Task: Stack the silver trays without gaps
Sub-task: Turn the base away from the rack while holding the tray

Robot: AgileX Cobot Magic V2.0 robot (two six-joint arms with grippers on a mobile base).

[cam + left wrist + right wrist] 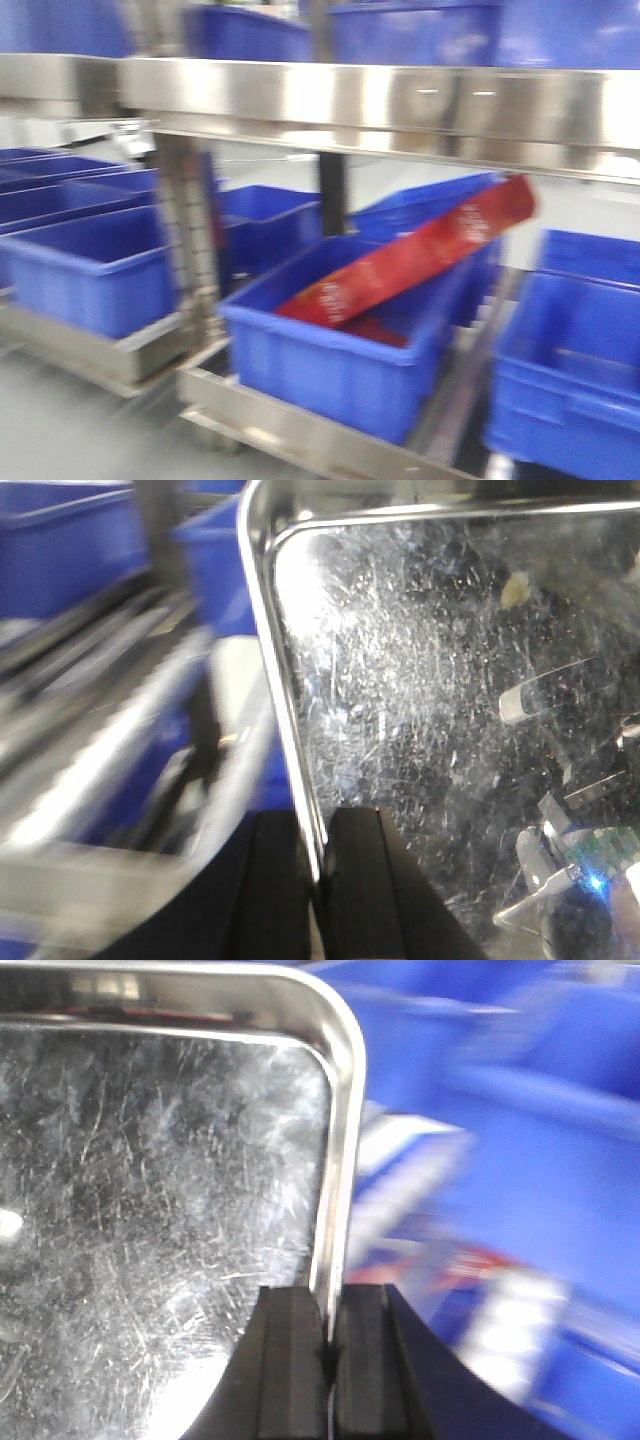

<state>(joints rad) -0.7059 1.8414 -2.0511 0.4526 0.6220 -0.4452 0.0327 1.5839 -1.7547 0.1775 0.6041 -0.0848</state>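
1. left pincer (pixel 318 830) is clenched on the left rim of the silver tray (pixel 430 710). right pincer (pixel 330 1310) is clenched on the right rim (likely the same tray, held from both sides).
2. tray seems held clear of any surface, with a blurred blue bin (pixel 60 560) behind. the front view shows neither the tray nor the stack.
3. hold both grips level so the thin rim can't slip or twist.
4. line up the corners over the lower tray, lower it flat, and let go only once the rims nest all round.

Pinching a silver tray (pixel 420 730) at its rim with the left gripper (pixel 318 880) — one black finger each side. Clamped likewise with the right gripper (pixel 330 1360), jaws closed on a tray rim.
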